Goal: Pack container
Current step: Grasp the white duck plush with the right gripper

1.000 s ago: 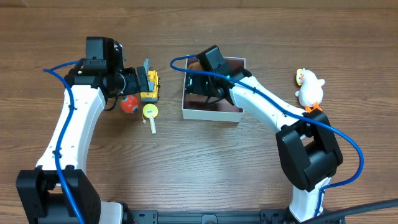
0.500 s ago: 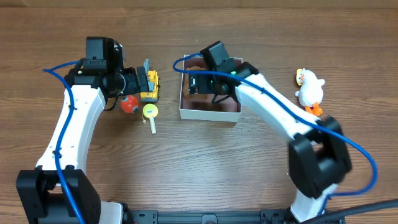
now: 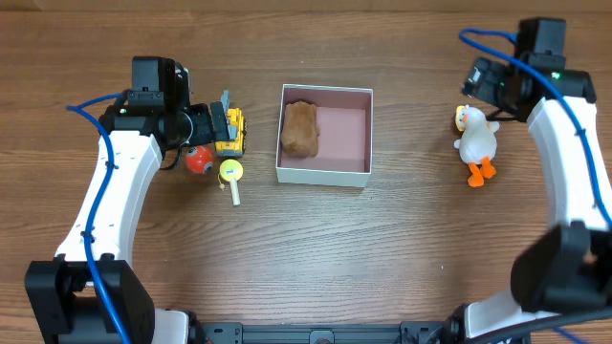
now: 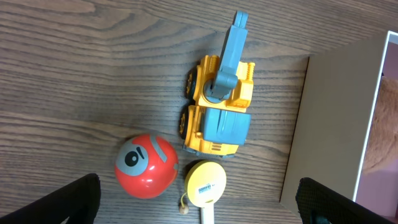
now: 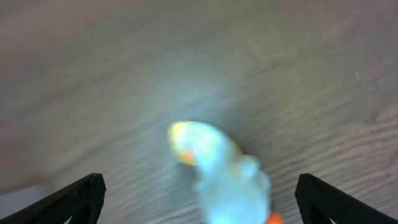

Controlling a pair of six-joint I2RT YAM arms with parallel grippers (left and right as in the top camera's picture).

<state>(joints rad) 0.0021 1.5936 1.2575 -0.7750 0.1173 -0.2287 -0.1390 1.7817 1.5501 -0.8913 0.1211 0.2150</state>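
Your right arm has swung out of the container [image 3: 323,176]. Overhead, its pincer [image 3: 476,84] hangs just above one white duck [image 3: 475,141]. The one container sits mid-table [image 3: 287,248], with one brown plush [image 3: 299,128] in its left half. Your bent left arm holds its pincer [image 3: 218,124] over one yellow digger [image 3: 230,134], beside one red ball [image 3: 198,160] and one yellow lollipop [image 3: 230,172]. Left wrist: pincer fingers [image 4: 68,202] wide apart, gripping nothing. Right wrist: blurred, fingers [image 5: 68,199] apart.

container [image 3: 323,176]: one
brown plush toy [image 3: 299,128]: one
yellow digger truck [image 4: 217,115]: one
red ball [image 4: 145,167]: one
yellow disc on a stick [image 4: 204,184]: one
white duck [image 3: 475,140]: one
small toys in all: five
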